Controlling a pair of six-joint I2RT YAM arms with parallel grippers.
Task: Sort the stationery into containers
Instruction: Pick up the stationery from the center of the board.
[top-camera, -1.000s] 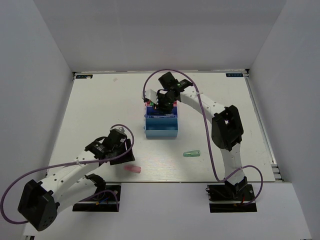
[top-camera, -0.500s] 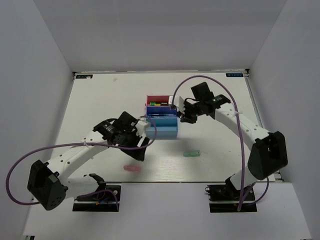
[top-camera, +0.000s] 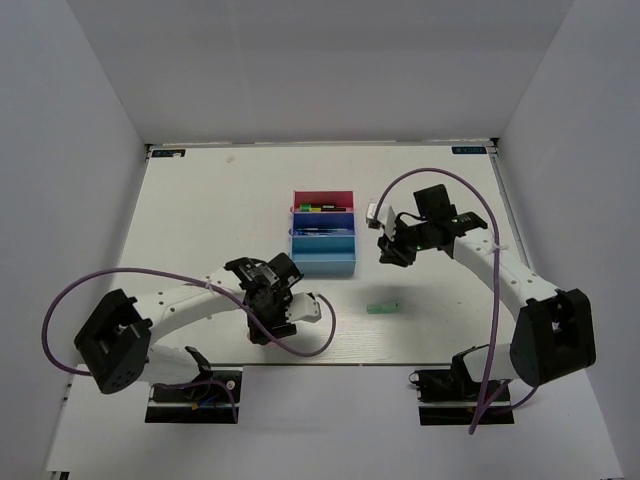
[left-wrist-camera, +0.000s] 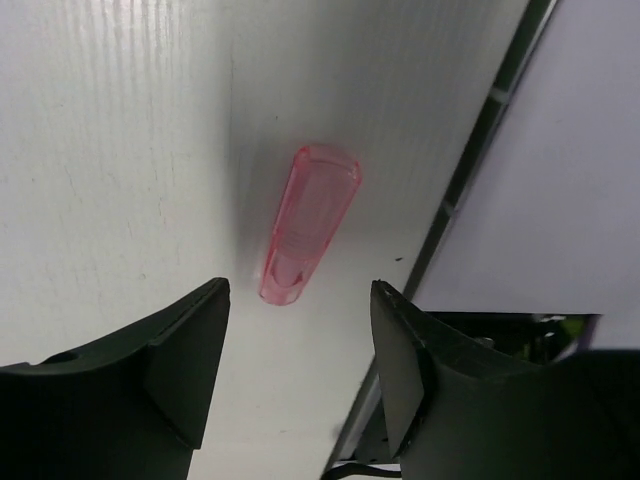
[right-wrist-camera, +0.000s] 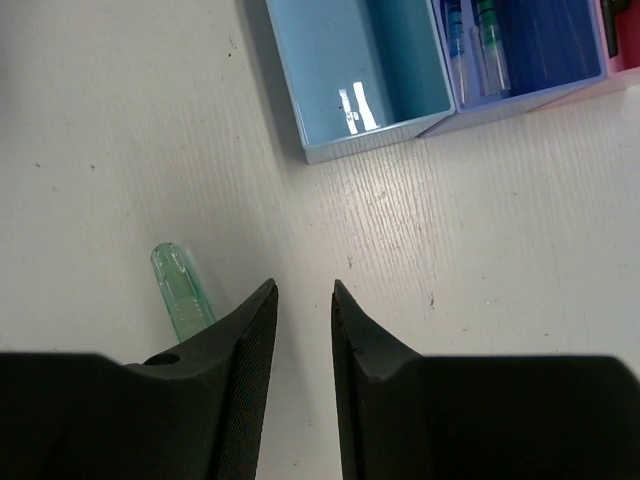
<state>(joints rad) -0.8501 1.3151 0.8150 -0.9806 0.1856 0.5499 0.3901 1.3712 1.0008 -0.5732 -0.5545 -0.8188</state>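
The table is boxed by white walls at the left, right and top of the overhead frame. Wide bare surface runs down both sides of the three joined trays at centre: magenta-red tray uppermost, dark blue tray in the middle, light blue tray lowest. Room is tightest at the bottom edge. There the pink capsule lies flat close to the table's rim, where a dark strip slants down the right of the left wrist view. The left arm stretches from its base at lower left, low along that bottom edge, with the wrist bent down at lower centre. The left gripper hangs over the capsule's near end, fingers spread wide on either side and grasping nothing. The right arm climbs the right side and reaches in towards centre. The right gripper points down just right of the trays, its fingers apart by a narrow gap and clasping nothing. The mint-green capsule lies loose on the table at lower left of that wrist view, well apart from the light blue tray. Pens rest in the dark blue tray.
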